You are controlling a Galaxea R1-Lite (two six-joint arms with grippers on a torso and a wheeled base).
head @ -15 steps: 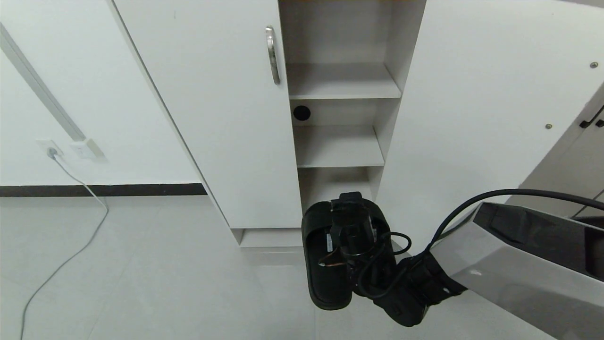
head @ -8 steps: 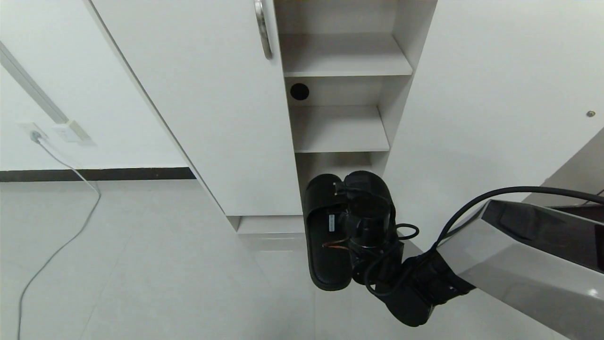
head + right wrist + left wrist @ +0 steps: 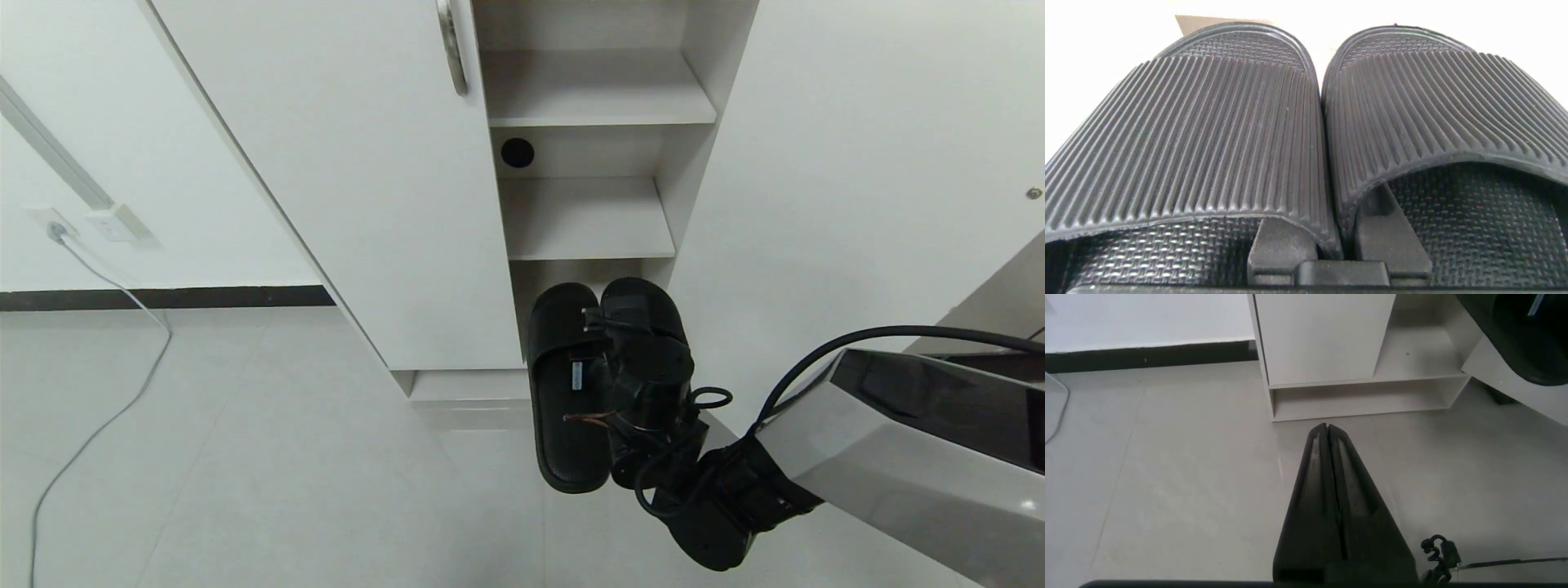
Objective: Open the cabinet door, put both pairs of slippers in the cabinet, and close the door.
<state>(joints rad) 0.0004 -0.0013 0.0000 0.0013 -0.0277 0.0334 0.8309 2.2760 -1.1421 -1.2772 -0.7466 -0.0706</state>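
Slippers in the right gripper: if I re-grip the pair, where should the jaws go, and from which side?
Pinch the two straps where their inner edges meet, coming in from the heel end, one jaw under each strap. The slippers lie side by side, toes toward the cabinet, so those edges form a single ridge. The right gripper holds them this way.

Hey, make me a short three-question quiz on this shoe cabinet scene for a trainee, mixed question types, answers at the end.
1. True or false: the right gripper is shut on the pair of black ribbed rubber slippers.
2. The left gripper, above the grey tiled floor, is: A open; B shut and empty; C holding a slipper.
3. How many bare white shelves show inside the open white cabinet above the slippers?
Key: 1 true; 2 B; 3 two.
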